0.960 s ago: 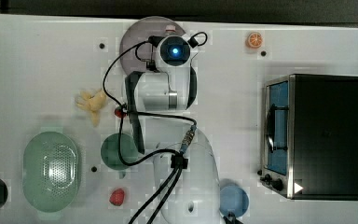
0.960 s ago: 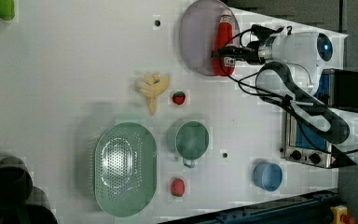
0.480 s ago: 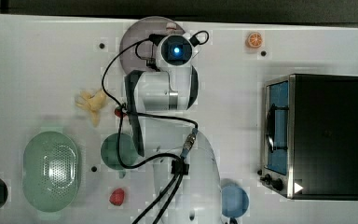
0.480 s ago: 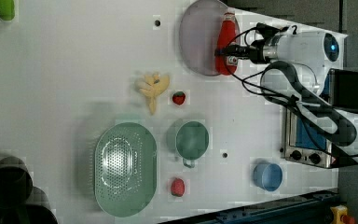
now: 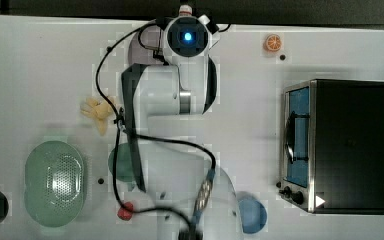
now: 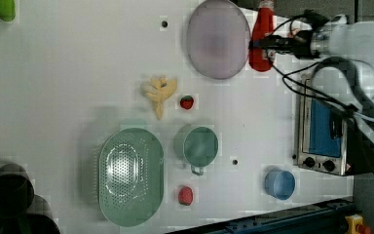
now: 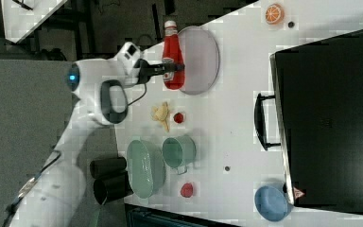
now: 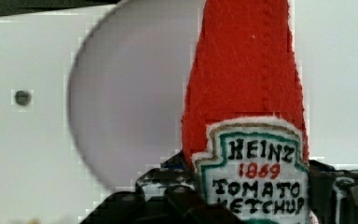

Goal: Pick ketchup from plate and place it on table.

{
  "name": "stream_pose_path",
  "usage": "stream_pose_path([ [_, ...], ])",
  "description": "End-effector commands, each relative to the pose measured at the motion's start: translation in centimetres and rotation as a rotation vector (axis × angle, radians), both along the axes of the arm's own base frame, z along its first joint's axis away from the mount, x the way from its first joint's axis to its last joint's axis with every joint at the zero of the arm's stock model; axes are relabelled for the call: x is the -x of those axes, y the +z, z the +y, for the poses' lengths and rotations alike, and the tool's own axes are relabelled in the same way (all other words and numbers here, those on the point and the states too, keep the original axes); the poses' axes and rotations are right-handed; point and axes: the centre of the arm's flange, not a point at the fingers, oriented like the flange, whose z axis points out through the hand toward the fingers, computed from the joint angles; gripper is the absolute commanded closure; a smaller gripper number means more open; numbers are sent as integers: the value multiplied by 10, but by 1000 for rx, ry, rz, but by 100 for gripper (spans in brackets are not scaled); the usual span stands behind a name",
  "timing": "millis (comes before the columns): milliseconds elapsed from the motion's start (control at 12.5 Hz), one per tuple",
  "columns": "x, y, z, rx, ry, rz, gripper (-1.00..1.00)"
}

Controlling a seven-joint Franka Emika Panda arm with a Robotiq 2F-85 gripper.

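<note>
Going left to right across the left view: the green colander (image 6: 130, 176) sits lower left, the teal cup (image 6: 197, 146) is near centre, and the plate (image 6: 218, 38) lies at upper centre on the white table (image 6: 78, 73). Just right of the plate, at the top of the frame, the ketchup (image 6: 262, 36) is pinched about its label by the gripper (image 6: 268, 44), whose 2 fingers reach in from the right. The bottle looks lifted clear of the plate, overlapping only its right rim; the right view shows the same grip (image 7: 168, 67). The wrist view shows the fingers (image 8: 182, 196) clamped on both sides of the label. The bottle appears soft and is held low on its body, so it could tilt or slip if swung quickly. Lowering too near the rim risks landing it half on the plate.
</note>
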Motion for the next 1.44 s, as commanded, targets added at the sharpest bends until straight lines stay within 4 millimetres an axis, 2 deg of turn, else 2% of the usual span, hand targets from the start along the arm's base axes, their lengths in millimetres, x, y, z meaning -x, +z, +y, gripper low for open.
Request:
stream_pose_path([
  [80, 7, 85, -14, 3, -128, -1, -27],
  [320, 32, 125, -28, 15, -217, 44, -27],
  [400, 44, 132, -34, 20, -246, 59, -27],
  [640, 90, 129, -54, 39, -289, 117, -27],
  [800, 124, 112, -64, 48, -309, 161, -26],
  [960, 150, 87, -71, 52, -324, 198, -27],
  [1200, 171, 35, -73, 47, -331, 186, -27],
  [1440, 182, -23, -70, 39, -330, 143, -27],
])
